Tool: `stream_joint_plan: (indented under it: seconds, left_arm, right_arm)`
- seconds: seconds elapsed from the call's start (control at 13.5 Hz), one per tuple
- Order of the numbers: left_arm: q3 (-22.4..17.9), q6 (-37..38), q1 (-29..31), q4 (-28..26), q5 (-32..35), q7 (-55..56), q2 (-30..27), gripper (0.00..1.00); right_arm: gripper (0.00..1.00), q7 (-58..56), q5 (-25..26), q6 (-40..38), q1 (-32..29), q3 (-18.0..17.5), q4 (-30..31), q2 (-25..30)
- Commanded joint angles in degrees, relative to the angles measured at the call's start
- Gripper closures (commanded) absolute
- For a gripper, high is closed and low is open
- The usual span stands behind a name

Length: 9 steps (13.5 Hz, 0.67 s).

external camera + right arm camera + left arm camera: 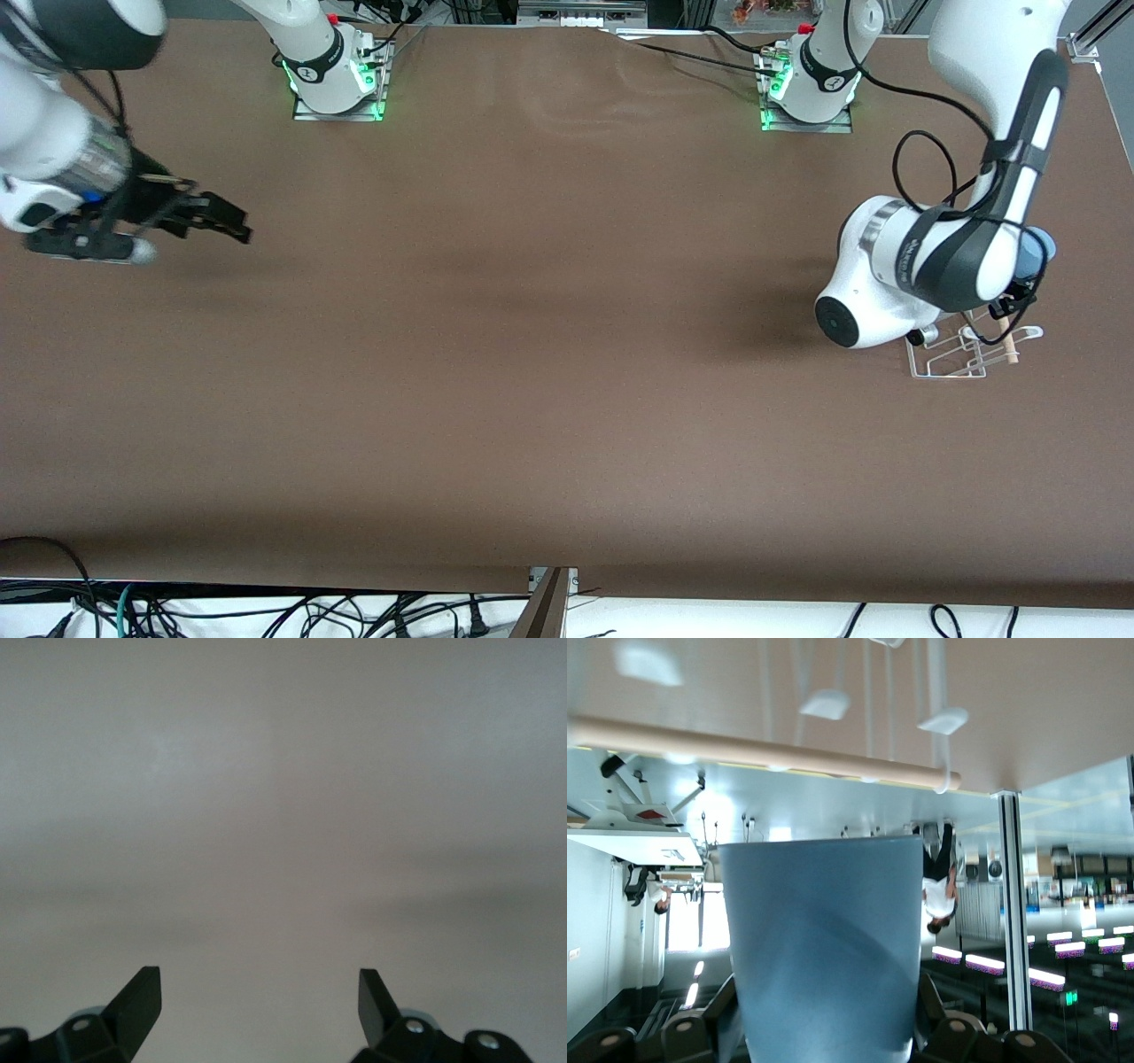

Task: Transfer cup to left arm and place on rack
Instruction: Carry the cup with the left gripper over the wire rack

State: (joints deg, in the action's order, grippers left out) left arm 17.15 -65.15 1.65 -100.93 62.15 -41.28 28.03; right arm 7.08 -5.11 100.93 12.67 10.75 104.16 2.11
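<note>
My left gripper (827, 997) is shut on the light-blue cup (824, 939), with a black finger (719, 1001) on each side of it. In the front view the cup (1037, 251) peeks out from under the left arm's wrist, over the white wire rack (961, 356) at the left arm's end of the table. The rack's wooden dowel (762, 750) and white wire loops (824, 703) lie just past the cup's end; I cannot tell if they touch. My right gripper (220, 219) is open and empty (260, 988) above bare table at the right arm's end.
The brown table top (549, 354) spreads between the two arms. The arm bases (335, 71) stand along its edge farthest from the front camera. Cables hang below the table's edge nearest the front camera.
</note>
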Motion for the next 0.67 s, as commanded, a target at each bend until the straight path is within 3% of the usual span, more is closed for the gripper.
stream_joint_plan:
  seconds: [0.0,0.3,0.59]
  left_arm:
    - [0.5,-1.5,0.7,-8.3,1.7,0.8,-5.0,1.0]
    - [0.7,-4.8,0.7,-17.8,1.6,10.5,-6.8,1.0]
    - [0.7,-7.1,0.5,-21.3,1.6,16.1,-6.3,1.0]
  right_arm:
    - [0.02,-2.0,0.2,0.8,0.2,1.0,-0.4,0.4]
    - [0.02,-2.6,0.2,0.9,0.3,1.2,-1.2,-0.7]
    - [0.02,-3.2,0.3,0.4,-0.5,1.0,-3.4,-2.1]
